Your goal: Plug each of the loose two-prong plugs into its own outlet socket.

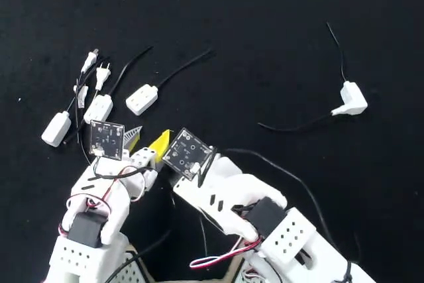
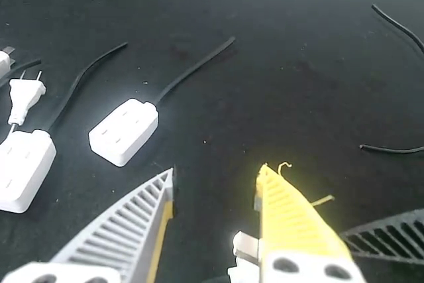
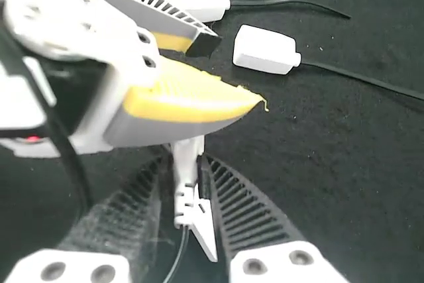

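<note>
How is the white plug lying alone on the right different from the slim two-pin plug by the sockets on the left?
The lone plug is bulkier and bent at an angle; the slim plug is narrow and straight. The lone plug lies far from any socket; the slim plug lies right by the outlet sockets. Both are white and unplugged.
</note>
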You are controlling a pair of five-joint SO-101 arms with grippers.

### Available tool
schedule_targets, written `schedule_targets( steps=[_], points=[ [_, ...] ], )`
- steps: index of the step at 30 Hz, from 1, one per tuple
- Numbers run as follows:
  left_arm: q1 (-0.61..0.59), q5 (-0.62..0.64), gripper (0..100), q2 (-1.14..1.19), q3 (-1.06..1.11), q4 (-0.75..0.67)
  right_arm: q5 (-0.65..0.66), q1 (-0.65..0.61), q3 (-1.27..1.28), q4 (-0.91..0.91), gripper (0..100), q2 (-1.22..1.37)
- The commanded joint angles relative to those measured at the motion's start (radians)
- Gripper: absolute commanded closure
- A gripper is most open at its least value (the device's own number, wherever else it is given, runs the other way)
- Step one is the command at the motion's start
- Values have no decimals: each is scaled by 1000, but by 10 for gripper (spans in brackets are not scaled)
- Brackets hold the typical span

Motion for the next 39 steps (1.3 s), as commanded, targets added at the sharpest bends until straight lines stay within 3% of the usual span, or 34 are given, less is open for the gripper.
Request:
schedule_targets(
  steps=[1,4,11,21,26,30,39],
  points=[
    [-8,-8,798,5,-19,-3,-9,15,-62,14,988,-21],
    [-79,-6,798,5,-42,-3,-2,83,-31,51,988,-21],
    [-133,77,798,5,-48,-3,0,419,-21,58,988,91],
    [-125,71,798,5,-44,3,41,545,-326,25,988,792],
    [-122,71,798,5,-44,3,34,603,-552,120,987,1161],
    [-122,71,798,5,-45,3,3,605,-705,264,986,1303],
    [-117,71,798,5,-47,-3,8,601,-740,282,988,1349]
  ],
)
